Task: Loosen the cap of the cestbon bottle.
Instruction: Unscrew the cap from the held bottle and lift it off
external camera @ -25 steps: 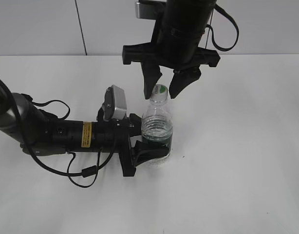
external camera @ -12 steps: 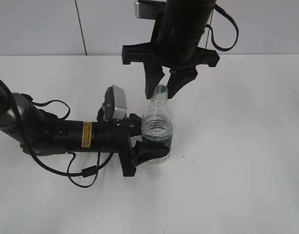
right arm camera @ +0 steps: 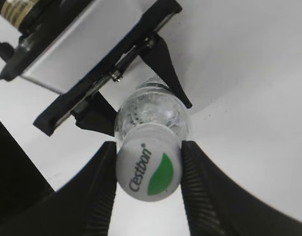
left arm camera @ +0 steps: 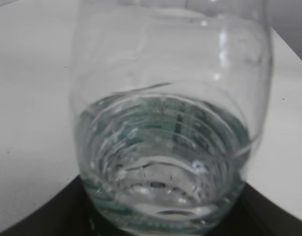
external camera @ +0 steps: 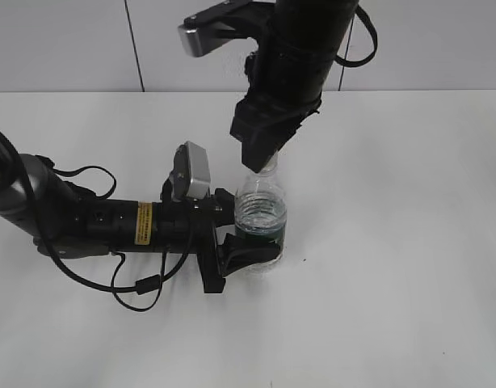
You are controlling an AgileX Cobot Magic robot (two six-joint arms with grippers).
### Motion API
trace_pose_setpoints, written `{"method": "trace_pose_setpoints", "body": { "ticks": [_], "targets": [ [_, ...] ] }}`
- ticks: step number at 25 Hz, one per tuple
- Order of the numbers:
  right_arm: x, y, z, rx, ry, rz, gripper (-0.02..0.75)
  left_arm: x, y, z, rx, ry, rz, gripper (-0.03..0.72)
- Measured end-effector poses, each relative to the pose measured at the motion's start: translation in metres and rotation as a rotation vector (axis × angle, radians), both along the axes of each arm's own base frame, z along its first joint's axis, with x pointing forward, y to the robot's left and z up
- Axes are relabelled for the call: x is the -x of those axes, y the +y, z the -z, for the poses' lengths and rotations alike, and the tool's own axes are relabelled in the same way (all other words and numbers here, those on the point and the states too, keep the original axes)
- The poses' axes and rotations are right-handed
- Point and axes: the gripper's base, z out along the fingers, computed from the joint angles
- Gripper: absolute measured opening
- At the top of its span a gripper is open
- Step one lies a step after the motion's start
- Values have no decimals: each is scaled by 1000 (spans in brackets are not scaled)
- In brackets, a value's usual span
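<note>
Seen left to right on a white counter [external camera: 409,307]: left arm lying low along the surface, wrist camera [external camera: 191,171] riding on top, left hand [external camera: 246,242] clamped about the lower body of the bottle [external camera: 261,212] at its green label band, partly open and filled by the bottle's width. Held that way, by the look of it, to brace the bottle upright and keep it from spinning under a twist. Up close from that wrist: clear ribbed plastic, water inside, dark jaw edges at the base.

At centre, bottle standing upright, near the middle of the counter.

Above and slightly right, right arm coming straight down from the far side, right hand [external camera: 266,158] hiding the bottle's top from the outside camera. From its own wrist: cap [right arm camera: 149,168] squarely between the two dark fingers [right arm camera: 103,172], both pressed to its sides, green mark and lettering facing the lens. Hand narrowed onto the cap, gripping it. Vertical approach likely chosen to line the wrist's turning axis with the neck. Loosening apparently in hand; no gap visible yet under the cap.
</note>
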Motion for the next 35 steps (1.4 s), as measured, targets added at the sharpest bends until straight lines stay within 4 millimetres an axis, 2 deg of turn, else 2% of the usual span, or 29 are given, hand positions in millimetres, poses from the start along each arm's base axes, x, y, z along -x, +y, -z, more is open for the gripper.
{"method": "trace_pose_setpoints", "body": {
  "ticks": [6, 13, 24, 28, 35],
  "targets": [
    [0, 0, -1, 18, -79, -292, 303, 0, 0, 0, -2, 0, 3, 412],
    [0, 0, -1, 30, -135, -499, 303, 0, 0, 0, -3, -1, 5, 412],
    [1, -1, -3, 60, -254, -931, 298, 1, 0, 0, -2, -1, 7, 412],
    [1, -1, -3, 65, -275, -1013, 298, 1, 0, 0, -2, -1, 7, 412],
    [1, -1, -5, 68, -284, -1032, 298, 1, 0, 0, 1, -1, 8, 412]
  ]
}}
